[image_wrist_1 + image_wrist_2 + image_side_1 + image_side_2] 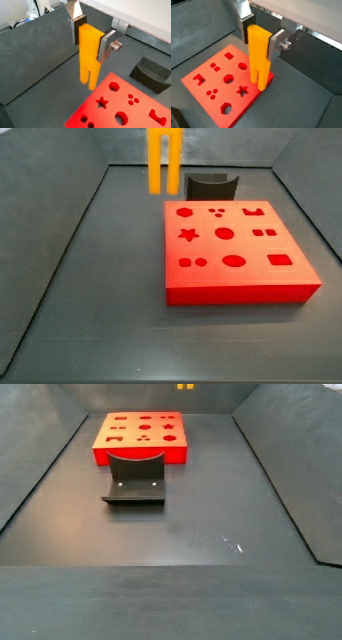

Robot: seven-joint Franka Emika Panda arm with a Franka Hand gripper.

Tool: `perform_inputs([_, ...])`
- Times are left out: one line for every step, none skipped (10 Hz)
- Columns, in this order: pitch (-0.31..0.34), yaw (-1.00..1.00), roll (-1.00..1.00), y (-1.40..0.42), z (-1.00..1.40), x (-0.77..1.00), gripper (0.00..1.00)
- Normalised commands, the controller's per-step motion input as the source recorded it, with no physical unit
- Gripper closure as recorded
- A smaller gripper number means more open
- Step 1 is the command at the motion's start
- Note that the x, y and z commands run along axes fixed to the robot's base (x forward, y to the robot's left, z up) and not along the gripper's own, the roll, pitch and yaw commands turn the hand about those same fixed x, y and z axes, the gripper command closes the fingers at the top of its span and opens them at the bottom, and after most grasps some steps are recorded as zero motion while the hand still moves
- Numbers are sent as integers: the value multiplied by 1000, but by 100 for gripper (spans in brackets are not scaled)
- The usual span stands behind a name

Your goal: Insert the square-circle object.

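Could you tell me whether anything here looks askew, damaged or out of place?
Nothing stands out. The gripper holds the square-circle object upright, prongs down, above the edge of the red block, which lies flat on the floor and looks intact. The fixture stands beside the block.

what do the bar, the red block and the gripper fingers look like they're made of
Bar, held in the gripper above the block: probably plastic, uniform orange-yellow, smooth matte faces.
Red block: likely plastic too, even saturated red, clean-cut shaped holes, no grain.
Fingers: look like metal, flat silver plates with a screw head.
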Motion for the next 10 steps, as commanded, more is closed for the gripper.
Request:
perform_inputs([0, 0, -53, -103, -83, 46, 100])
perform_inputs([-7, 3, -23, -77, -20, 0, 100])
perform_inputs([-39, 83, -46, -209, -66, 0, 100])
perform_inputs([-51, 0, -43, -237, -263, 651, 100])
perform_inputs([-43, 0, -73, -151, -409, 1000, 100])
perform_inputs([-16, 0, -51, -109, -449, 1000, 100])
perform_inputs([0, 54, 0, -51, -326, 1000, 100])
perform_inputs([44, 111, 169, -197, -237, 1000, 100])
perform_inputs([126, 166, 320, -237, -23, 751, 100])
perform_inputs([153, 174, 363, -231, -3, 654, 100])
